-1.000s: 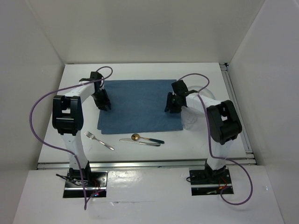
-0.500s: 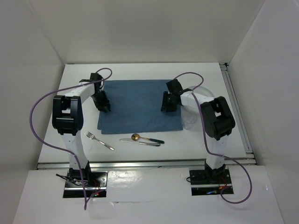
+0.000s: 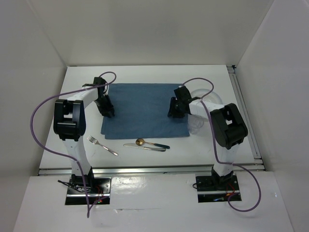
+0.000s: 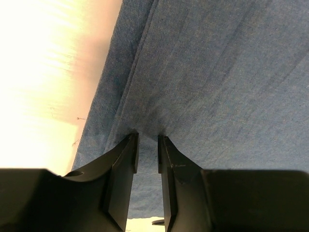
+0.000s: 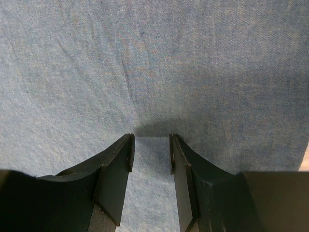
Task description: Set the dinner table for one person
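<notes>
The blue cloth placemat [image 3: 142, 110] lies flat on the white dinner table [image 3: 145, 73]. My left gripper [image 3: 105, 107] is down on the placemat's left edge. In the left wrist view its jaws [image 4: 147, 136] are partly open, and nothing is pinched at the tips. My right gripper [image 3: 175, 108] is down on the placemat's right part. Its jaws [image 5: 151, 137] stand a little apart, with the tips pressed on flat cloth [image 5: 154, 58] and nothing between them.
A fork [image 3: 102, 145], a knife [image 3: 143, 147] and a gold-bowled spoon with a dark handle [image 3: 150, 143] lie in front of the placemat. A clear glass [image 3: 195, 126] and a clear dish [image 3: 208, 94] stand right of it, close to my right arm. A metal rail [image 3: 245, 113] runs along the table's right edge.
My right gripper shifted a little left over the placemat, then came slightly back to the right. My left gripper shifted a little. The placemat and cutlery stayed put.
</notes>
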Available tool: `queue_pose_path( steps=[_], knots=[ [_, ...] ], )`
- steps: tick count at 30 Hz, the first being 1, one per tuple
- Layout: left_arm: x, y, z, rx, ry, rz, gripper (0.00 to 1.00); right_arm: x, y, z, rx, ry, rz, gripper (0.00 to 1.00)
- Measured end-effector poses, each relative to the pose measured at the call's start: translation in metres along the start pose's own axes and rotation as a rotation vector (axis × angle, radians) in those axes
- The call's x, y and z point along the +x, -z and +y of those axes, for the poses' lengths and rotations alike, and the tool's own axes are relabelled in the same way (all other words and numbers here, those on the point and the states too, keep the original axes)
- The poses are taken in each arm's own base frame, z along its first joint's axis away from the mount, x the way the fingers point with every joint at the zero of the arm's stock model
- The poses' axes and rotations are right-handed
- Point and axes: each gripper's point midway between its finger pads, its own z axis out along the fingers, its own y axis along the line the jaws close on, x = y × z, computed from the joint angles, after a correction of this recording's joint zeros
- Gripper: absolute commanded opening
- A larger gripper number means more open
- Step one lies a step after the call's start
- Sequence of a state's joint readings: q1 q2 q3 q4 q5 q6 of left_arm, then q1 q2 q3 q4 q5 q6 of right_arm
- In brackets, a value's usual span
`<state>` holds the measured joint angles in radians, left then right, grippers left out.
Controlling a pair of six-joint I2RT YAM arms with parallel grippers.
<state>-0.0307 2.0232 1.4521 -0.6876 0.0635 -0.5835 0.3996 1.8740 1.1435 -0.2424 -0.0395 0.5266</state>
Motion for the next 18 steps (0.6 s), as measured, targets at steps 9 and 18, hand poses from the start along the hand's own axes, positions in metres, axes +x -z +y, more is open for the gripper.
queue_pose_path(
  steps=[9,18],
  knots=[
    [0.002,0.001,-0.001,0.005,-0.004,-0.007,0.40,0.005,0.006,-0.007,0.026,-0.004,-0.004,0.47],
    [0.005,0.014,-0.001,-0.027,-0.023,-0.009,0.42,-0.001,0.019,-0.006,0.062,0.017,0.034,0.52]
  ],
)
